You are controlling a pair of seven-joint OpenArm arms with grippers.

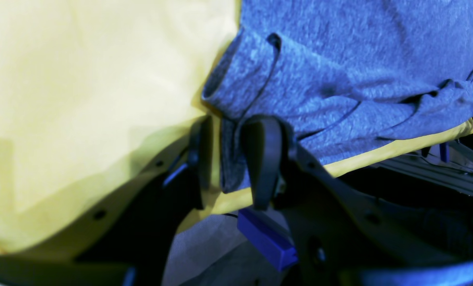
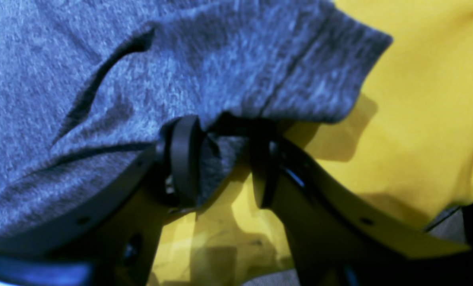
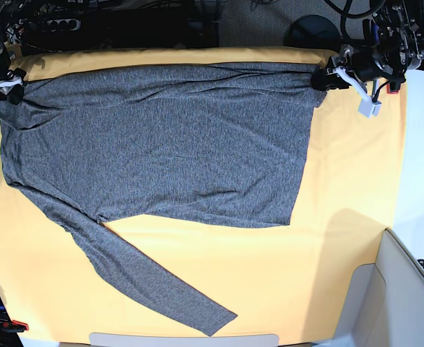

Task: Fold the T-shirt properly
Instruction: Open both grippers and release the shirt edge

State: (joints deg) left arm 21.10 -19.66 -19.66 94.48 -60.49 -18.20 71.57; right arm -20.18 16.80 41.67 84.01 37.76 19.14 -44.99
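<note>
Big soft dark-grey long-sleeved T-shirt (image 3: 161, 137) lies spread flat on the yellow-orange cloth sheet (image 3: 342, 188).
The left gripper (image 1: 231, 153) and the right gripper (image 2: 222, 157) are a little open, each with shirt edge between its fingers.

- T-shirt (image 3: 161, 144): heathered dark grey, plain, no print; bluish in the wrist views.
- Cloth (image 3: 342, 217): yellow-orange, unpatterned.
- Left gripper (image 1: 232, 159) and right gripper (image 2: 224, 159): black.

Both arms reach to the far corners; the left hand (image 1: 232, 159) and right hand (image 2: 224, 159) stand parted.
</note>
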